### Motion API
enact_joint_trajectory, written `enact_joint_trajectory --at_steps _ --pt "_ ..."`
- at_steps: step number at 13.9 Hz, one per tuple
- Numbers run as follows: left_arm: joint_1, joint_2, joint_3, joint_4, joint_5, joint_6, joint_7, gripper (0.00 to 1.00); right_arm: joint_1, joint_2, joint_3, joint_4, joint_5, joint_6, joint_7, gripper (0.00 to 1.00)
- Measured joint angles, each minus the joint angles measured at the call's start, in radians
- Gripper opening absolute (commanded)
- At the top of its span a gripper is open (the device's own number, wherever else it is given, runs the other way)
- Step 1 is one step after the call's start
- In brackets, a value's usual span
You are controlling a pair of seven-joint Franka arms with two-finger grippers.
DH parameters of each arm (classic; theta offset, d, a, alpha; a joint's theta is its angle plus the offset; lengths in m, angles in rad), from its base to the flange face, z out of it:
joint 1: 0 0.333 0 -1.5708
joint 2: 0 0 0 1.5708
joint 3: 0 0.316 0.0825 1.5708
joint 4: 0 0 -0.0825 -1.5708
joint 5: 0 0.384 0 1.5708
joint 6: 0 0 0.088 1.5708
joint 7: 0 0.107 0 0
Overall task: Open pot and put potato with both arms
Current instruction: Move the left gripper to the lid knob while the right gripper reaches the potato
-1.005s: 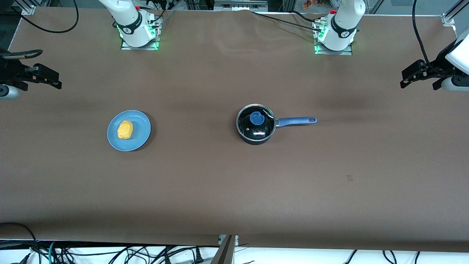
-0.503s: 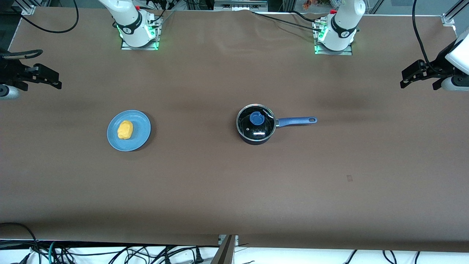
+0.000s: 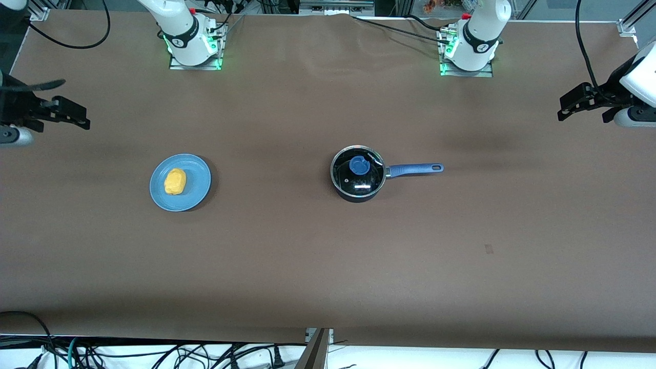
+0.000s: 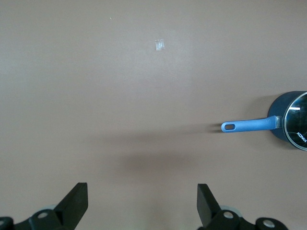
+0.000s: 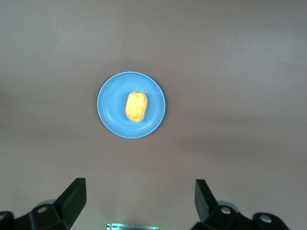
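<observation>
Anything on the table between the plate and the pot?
Nothing: in the front view only bare brown table lies between the blue plate and the pot.

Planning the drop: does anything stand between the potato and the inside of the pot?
Yes, the glass lid sits on the pot, closing it. The potato lies on the blue plate, with only bare table between plate and pot.
</observation>
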Motion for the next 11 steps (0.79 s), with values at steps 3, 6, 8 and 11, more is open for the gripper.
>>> enact_joint_trajectory --at_steps 3,6,8,11 --pt "-0.002 0.007 -0.007 -0.001 -0.002 -0.003 -0.032 1.00 -0.001 0.029 0.000 0.000 0.000 0.004 0.000 1.00" --pt "-0.005 0.033 -0.013 -0.002 -0.050 -0.004 -0.079 1.00 -0.002 0.042 -0.001 0.000 -0.002 0.004 0.000 1.00" --pt "-0.007 0.060 -0.038 -0.003 -0.080 -0.004 -0.124 1.00 -0.002 0.056 -0.001 0.000 -0.003 0.004 0.000 1.00" --pt "-0.012 0.102 -0.142 -0.003 -0.085 0.004 -0.287 1.00 -0.003 0.086 -0.001 -0.006 -0.003 0.018 0.000 1.00"
